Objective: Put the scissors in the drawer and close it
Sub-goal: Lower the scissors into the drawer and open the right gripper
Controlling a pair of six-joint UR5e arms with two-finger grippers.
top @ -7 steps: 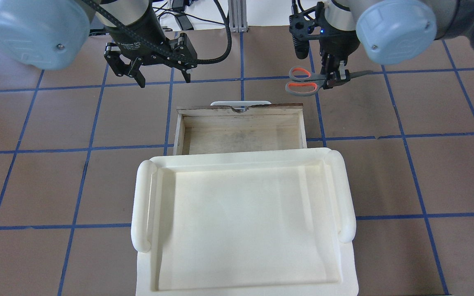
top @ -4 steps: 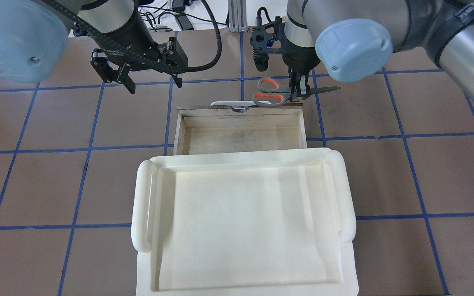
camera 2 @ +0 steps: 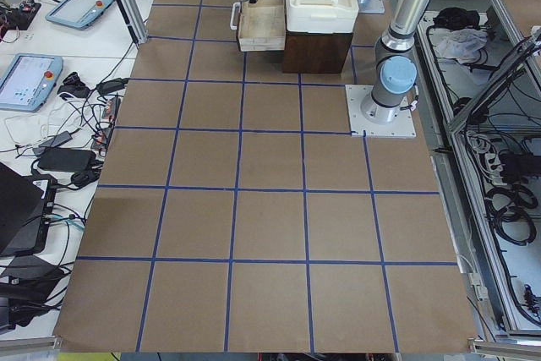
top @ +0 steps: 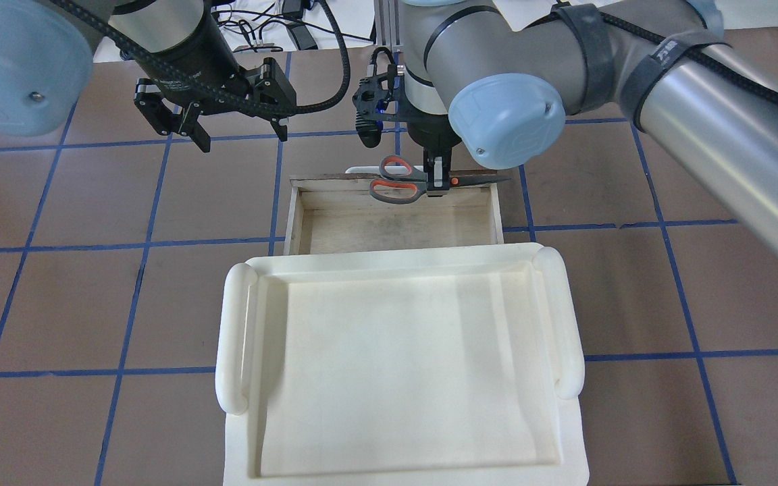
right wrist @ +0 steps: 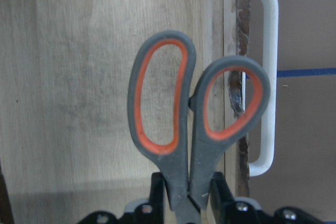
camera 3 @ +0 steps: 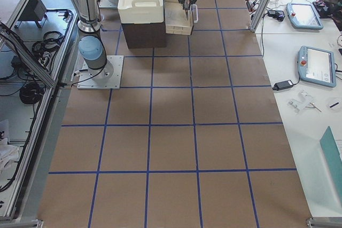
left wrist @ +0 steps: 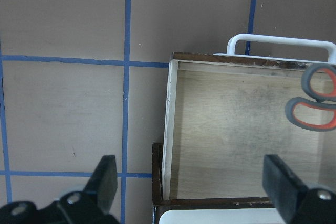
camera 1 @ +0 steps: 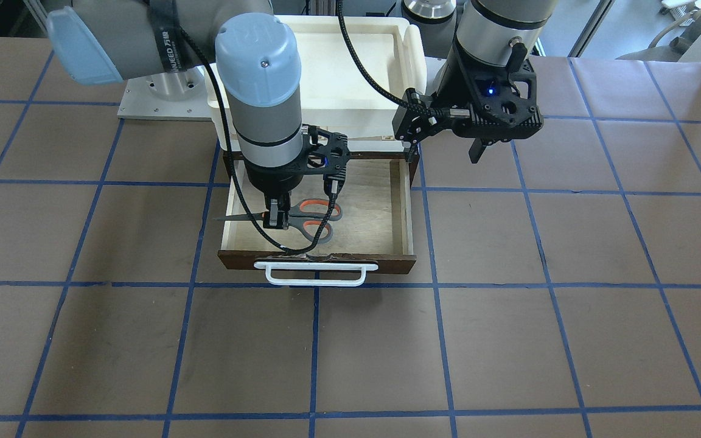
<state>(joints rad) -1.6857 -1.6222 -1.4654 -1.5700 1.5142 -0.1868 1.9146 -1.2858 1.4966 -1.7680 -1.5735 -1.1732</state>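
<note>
Worktop (camera 1: 509, 340) squares ruled in blue lie nearest you on the operators' side. Next comes the drawer (camera 1: 381, 213), standing open toward you, its white bar handle (camera 1: 315, 273) facing your way. Just behind its dark front wall, the right hand (camera 1: 275, 220) pinches the scissors (right wrist: 179, 169) by the pivot, fingers pressed onto them. You see them level over the pale plywood floor, orange-and-grey loops toward the drawer's middle, blades pointing to the robot's right. Whether they touch the floor, you cannot tell. Farther back, the left hand (top: 243, 137) hangs spread and empty above the drawer's rear corner on the robot's left. Beyond it sits the cream-white tray (camera 1: 414, 55), atop the dark cabinet (camera 3: 143, 34) housing the drawer.
</note>
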